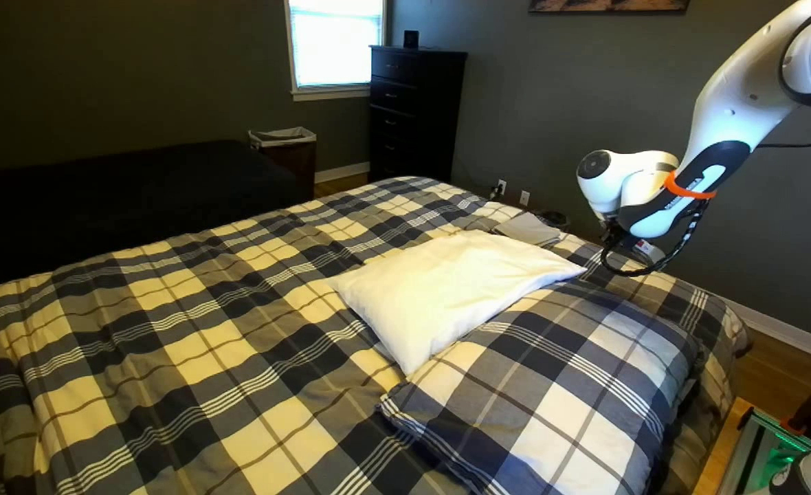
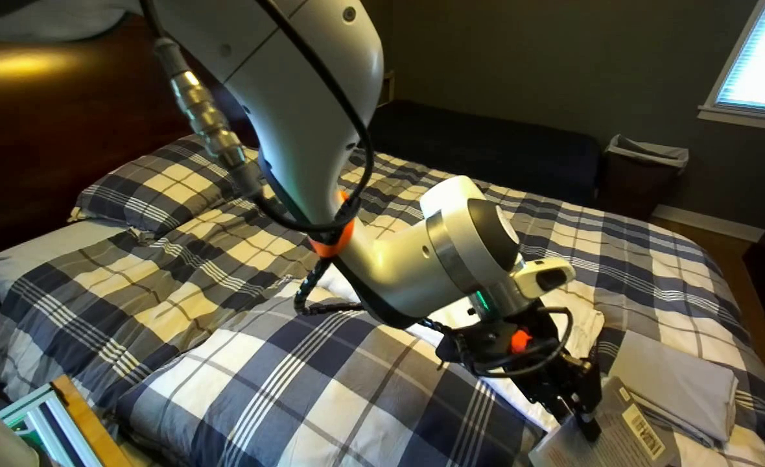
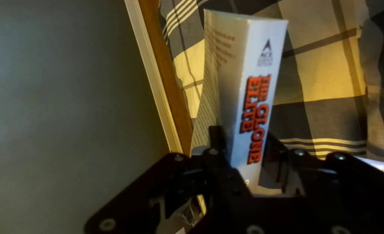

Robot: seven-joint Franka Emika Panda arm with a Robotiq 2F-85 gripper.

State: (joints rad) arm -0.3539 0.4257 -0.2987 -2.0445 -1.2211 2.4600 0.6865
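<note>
My gripper (image 2: 582, 415) is shut on a paperback book (image 2: 629, 431), with one dark finger lying across its printed back cover. In the wrist view the white book spine (image 3: 258, 94) with red lettering stands between the fingers, and the back cover bows a little. The far finger is mostly hidden behind the book in an exterior view. A folded grey cloth (image 2: 677, 386) lies on the bed beside the book. Near the gripper are a white pillow (image 1: 457, 289) and a plaid pillow (image 1: 557, 378). The arm's wrist hides most of the gripper in an exterior view (image 1: 625, 240).
A plaid cover (image 1: 192, 330) spreads over the bed. The grey wall (image 3: 65, 113) and its white baseboard (image 3: 153, 74) run along the bed's side. A dark dresser (image 1: 416, 113) and a lined hamper (image 1: 283, 155) stand farther off.
</note>
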